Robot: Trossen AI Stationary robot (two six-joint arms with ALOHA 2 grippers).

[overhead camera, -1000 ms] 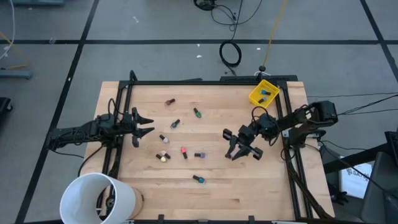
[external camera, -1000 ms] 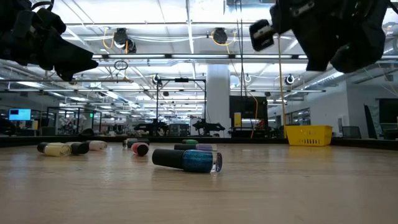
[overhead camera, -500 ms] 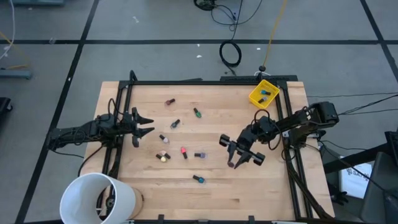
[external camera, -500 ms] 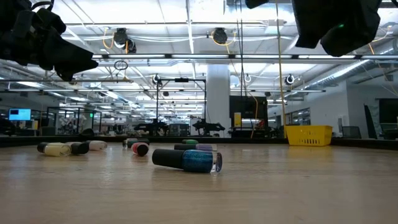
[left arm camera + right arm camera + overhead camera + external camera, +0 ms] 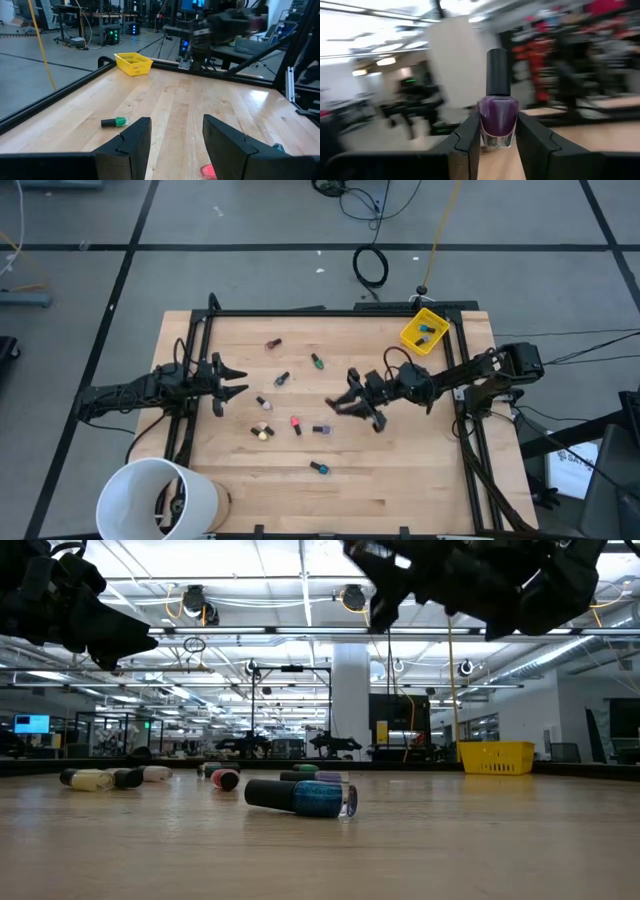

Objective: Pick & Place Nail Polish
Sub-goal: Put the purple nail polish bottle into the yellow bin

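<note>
The chief risk judged from here is a lost bottle: the small purple glass nail polish bottle with a black cap is pinched only low on its body, so a quick swing toward the yellow plastic bin at the far right corner could tip it or let it slip out and fall onto the wooden surface. A release made short of the bin would leave it among the other bottles.

The right hand is seen above the middle of the surface, its fingers clamped narrowly on the purple bottle, which is held upright between them with the cap clear above.

The left hand is held over the left side of the surface, its fingers apart and nothing between them.

Other bottles are scattered flat on the surface, among them a green one and a blue glitter one.
</note>
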